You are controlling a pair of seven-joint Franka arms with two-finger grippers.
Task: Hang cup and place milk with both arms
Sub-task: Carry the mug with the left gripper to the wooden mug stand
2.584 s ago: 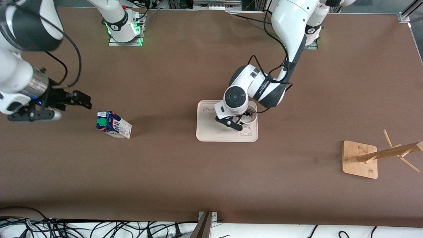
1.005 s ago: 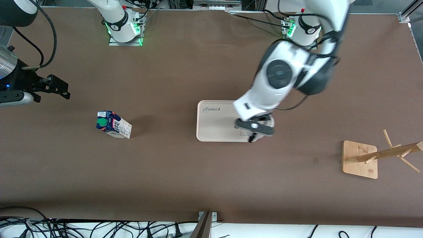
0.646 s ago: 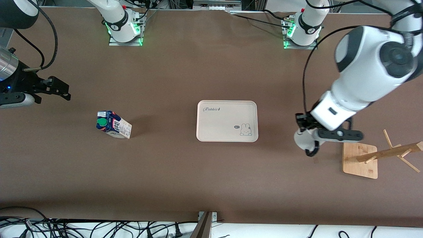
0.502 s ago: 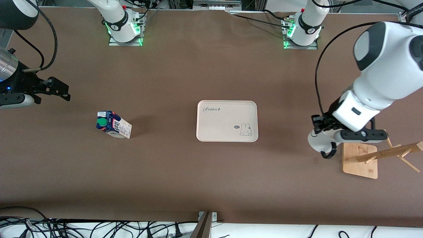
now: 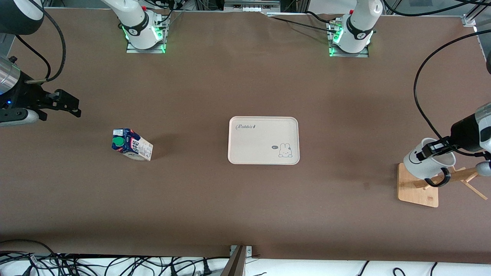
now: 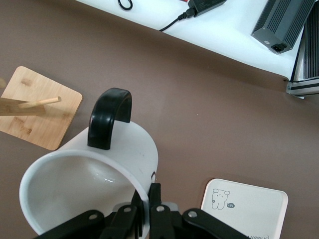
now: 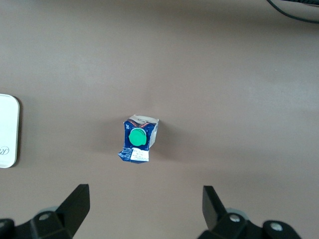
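My left gripper (image 5: 431, 150) is shut on the rim of the white cup (image 5: 424, 164) and holds it tilted in the air over the wooden rack's base (image 5: 416, 193). The cup's black handle (image 5: 437, 181) is close to the rack's slanted pole (image 5: 458, 176). In the left wrist view the left gripper (image 6: 148, 199) pinches the cup's wall (image 6: 134, 149), one finger inside and one outside. The milk carton (image 5: 132, 145) stands on the table toward the right arm's end. My right gripper (image 5: 73, 107) is open and empty, up over the table beside the milk. The right wrist view shows the milk (image 7: 138, 139) between and ahead of the open right gripper (image 7: 144, 199).
A cream tray (image 5: 249, 153) with a rabbit drawing lies at the table's middle with nothing on it; it also shows in the left wrist view (image 6: 259, 219) and the right wrist view (image 7: 7, 132). The rack's base also shows in the left wrist view (image 6: 35, 107). Cables lie off the table's near edge.
My left gripper lifted the cup off the tray and carried it over to the wooden rack. My right gripper drew back from the milk early on, then stayed still.
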